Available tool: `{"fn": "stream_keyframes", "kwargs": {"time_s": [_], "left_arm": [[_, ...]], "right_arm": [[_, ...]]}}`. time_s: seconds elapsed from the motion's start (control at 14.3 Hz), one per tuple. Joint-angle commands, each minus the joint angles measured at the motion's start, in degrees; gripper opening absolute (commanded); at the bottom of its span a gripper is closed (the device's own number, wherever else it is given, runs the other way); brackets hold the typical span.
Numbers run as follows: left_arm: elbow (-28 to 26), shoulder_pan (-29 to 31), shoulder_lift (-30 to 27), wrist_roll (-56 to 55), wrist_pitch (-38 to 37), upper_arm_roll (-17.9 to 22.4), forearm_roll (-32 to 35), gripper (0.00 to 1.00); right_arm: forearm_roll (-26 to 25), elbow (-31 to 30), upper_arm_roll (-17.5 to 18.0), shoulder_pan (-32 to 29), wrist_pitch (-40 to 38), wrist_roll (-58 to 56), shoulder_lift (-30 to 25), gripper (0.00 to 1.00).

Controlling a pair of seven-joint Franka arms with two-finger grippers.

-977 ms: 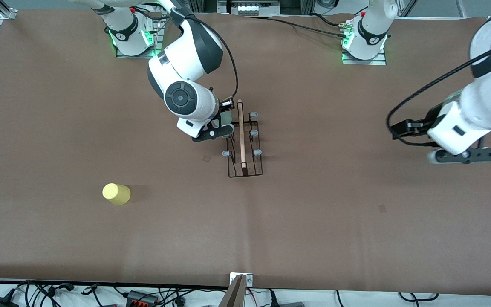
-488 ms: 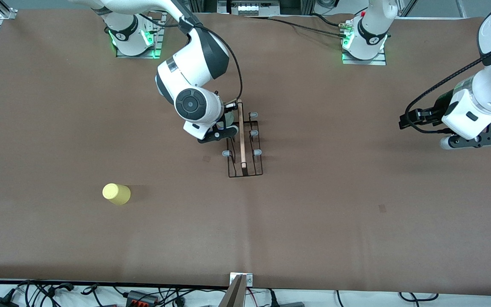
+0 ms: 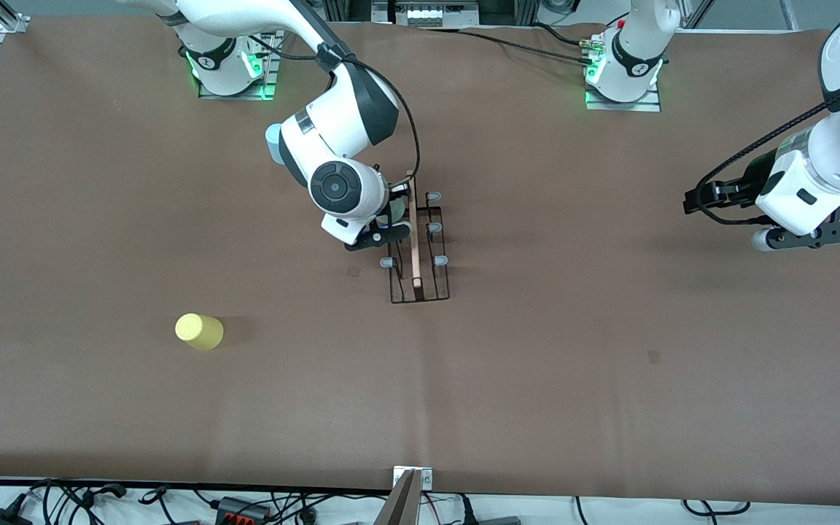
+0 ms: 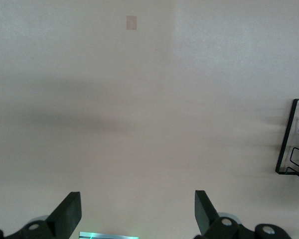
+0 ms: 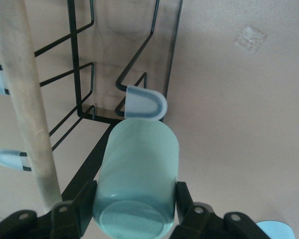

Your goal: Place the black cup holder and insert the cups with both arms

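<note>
- Gripping a pale sage green cup, the right end effector has its two black fingers pressed on either side of the cup body, low over the black cup holder.
- One grey-tipped peg stands right at the cup's leading end, touching or almost touching it; I cannot tell whether the cup is on a peg.
- What counts for the coming move, in my judgement, is that the cup's long axis runs roughly along the rack's wooden rod and points at that peg, so seating the cup depends on how its open mouth meets a peg.
- Near the worktop's middle stands the holder, its rod running from the edge where the arms are based toward the front-camera edge.
- A yellow cup sits well apart, toward the right arm's end and nearer the front-camera edge; the right arm is the closer one.
- Over bare worktop at its own end, the left end effector waits, fingers spread wide and empty.
</note>
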Motion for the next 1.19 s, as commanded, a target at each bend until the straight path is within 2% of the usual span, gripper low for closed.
{"fn": "stream_keyframes", "kwargs": {"time_s": [0.0,0.28,0.35,0.49,0.7,0.84,0.98,1.12], "left_arm": [[-1.52,-0.11,-1.46,0.21,2.20,0.61,-1.15,1.00],[-1.43,-0.37,-1.46,0.56,2.74,1.14,-0.45,1.00],[-1.43,-0.98,-1.55,1.00,2.74,2.36,-0.36,1.00],[-1.43,-1.34,-1.63,1.09,2.65,2.72,-0.36,1.00],[-1.52,-1.34,-2.25,1.71,2.39,2.81,-0.44,1.00],[-1.61,-1.43,-2.60,1.71,2.04,2.81,-0.53,1.00],[-1.43,-1.43,-2.43,1.71,2.47,2.90,-0.45,1.00],[-1.35,-0.72,-2.25,1.71,2.56,2.55,-0.53,1.00]], "right_arm": [[0.40,0.98,-0.53,0.44,-0.48,1.46,-0.04,1.00],[0.32,2.82,-1.06,-0.80,-1.97,1.81,-1.45,1.00],[0.32,3.61,-1.84,-1.06,-2.85,2.60,-1.71,1.00],[0.14,5.46,-5.00,-1.50,-3.56,3.13,-1.80,1.00],[0.32,5.82,-13.95,-2.38,-2.77,2.87,-1.80,1.00],[0.23,6.87,-18.44,-2.64,1.77,3.04,-0.49,1.00],[-1.60,7.22,-20.83,-4.74,5.48,1.91,1.35,1.00],[-8.00,7.84,-20.75,-7.64,8.47,-4.13,3.55,1.00]]}}
